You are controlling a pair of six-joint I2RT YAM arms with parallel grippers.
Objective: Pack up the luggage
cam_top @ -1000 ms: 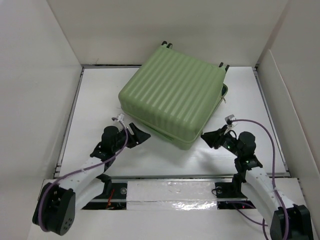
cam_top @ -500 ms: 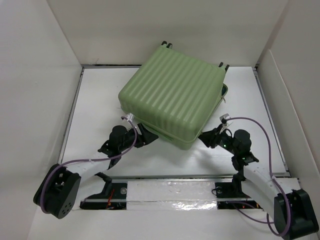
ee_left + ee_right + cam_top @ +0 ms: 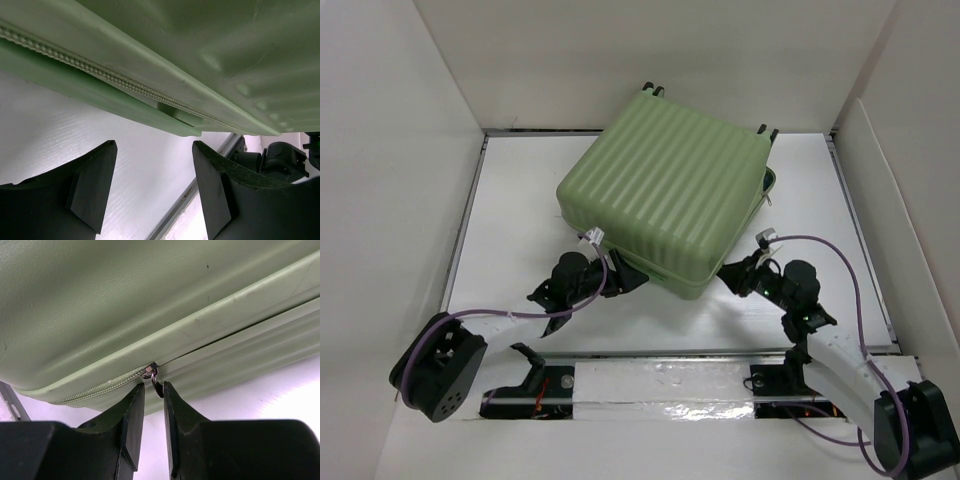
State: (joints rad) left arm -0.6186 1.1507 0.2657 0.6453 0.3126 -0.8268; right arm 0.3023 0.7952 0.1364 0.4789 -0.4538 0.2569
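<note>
The light-green ribbed luggage [image 3: 665,195] lies partly unzipped and flat on the table, wheels at the far side. My left gripper [image 3: 623,279] is open and empty at its near left edge; in the left wrist view [image 3: 154,143] the shell and zipper seam [image 3: 100,70] pass just above the fingertips. My right gripper [image 3: 730,272] is at the near right corner. In the right wrist view [image 3: 153,386] its jaws stand narrowly apart, with the metal zipper pull [image 3: 158,388] hanging between the tips against the right finger. The zipper chain [image 3: 100,388] runs left from the slider.
White walls enclose the table on the left, back and right. A taped metal rail [image 3: 660,385] runs along the near edge between the arm bases. The right arm shows at the right edge of the left wrist view [image 3: 280,157].
The left arm has moved inward to the luggage's near edge, the right arm only slightly. The left gripper slid right, up against the shell. The right gripper closed in on the near right corner and the zipper pull.
</note>
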